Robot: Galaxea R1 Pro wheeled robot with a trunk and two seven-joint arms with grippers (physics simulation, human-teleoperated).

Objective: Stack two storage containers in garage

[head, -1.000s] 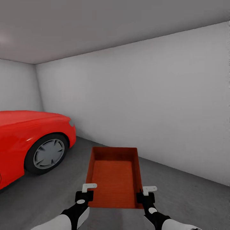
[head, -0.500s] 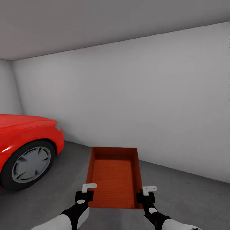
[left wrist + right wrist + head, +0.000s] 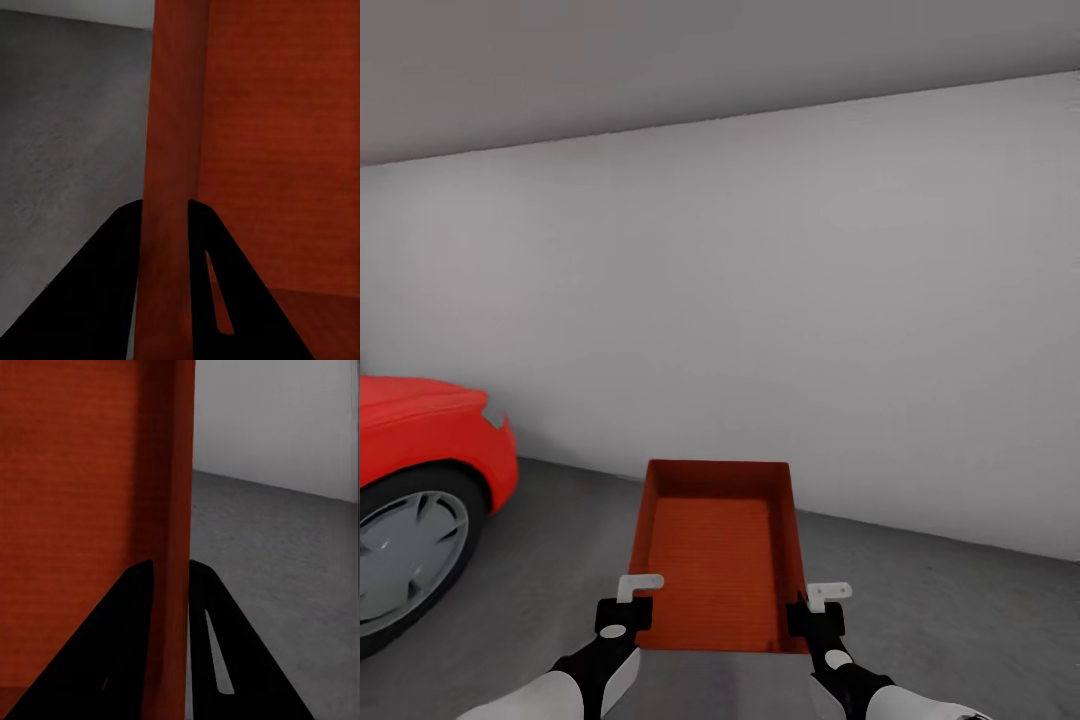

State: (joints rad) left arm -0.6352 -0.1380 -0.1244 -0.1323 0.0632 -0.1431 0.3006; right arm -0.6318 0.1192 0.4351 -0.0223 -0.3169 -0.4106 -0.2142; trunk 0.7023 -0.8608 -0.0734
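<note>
The red-orange open-top rectangular storage container [image 3: 717, 555] hangs over the dark grey concrete floor [image 3: 960, 630], left gripper [image 3: 632, 598] and right gripper [image 3: 820, 606] clenched on its side walls; the view has swung right, leaving the glossy red car [image 3: 420, 470] further left.

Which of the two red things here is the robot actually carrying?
The storage container, the open-top red-orange box in front of the robot: the left gripper and right gripper clamp its side walls. The red car stands apart on the floor.
</note>
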